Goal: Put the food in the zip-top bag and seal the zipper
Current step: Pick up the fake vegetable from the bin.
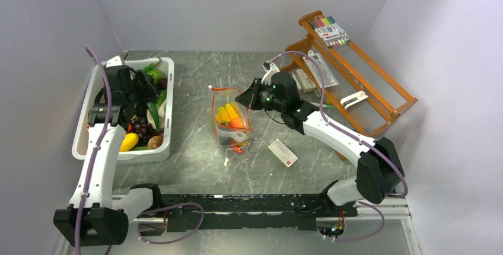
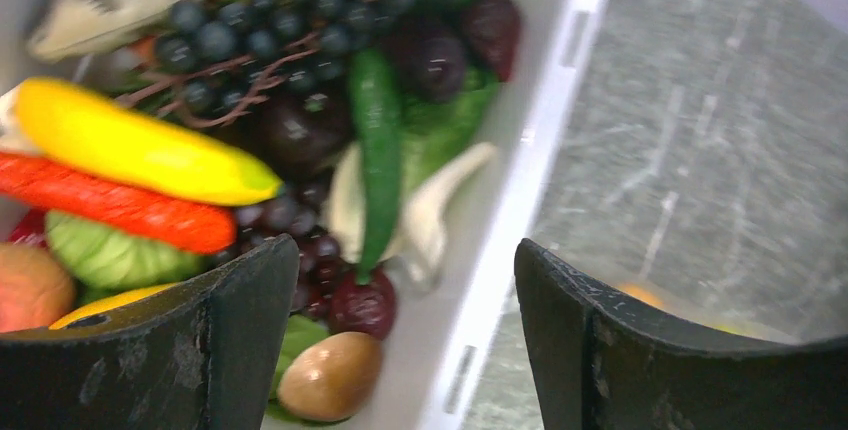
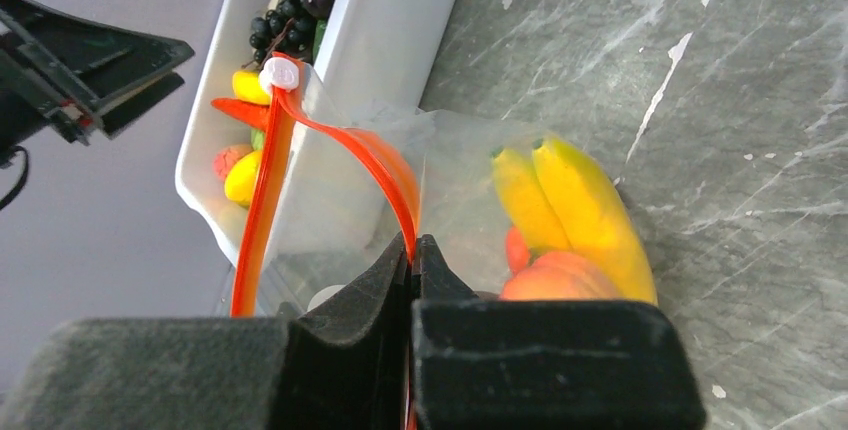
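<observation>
Right claw [image 3: 412, 245] is pinched tight on the zipper [image 3: 262, 180], holding the mouth of the zip-top bag [image 1: 230, 121] up and open in the middle of the tabletop [image 1: 196, 166]. Two bananas [image 3: 590, 210] and a peach-coloured piece lie inside. Left claw [image 2: 405, 280] hangs spread wide and empty over the white tub [image 2: 510, 200], where most of the food [image 2: 140, 145] lies. Filling looks under way. Next, the left claw would need to drop onto one piece, close, and carry it to the held-open mouth.
</observation>
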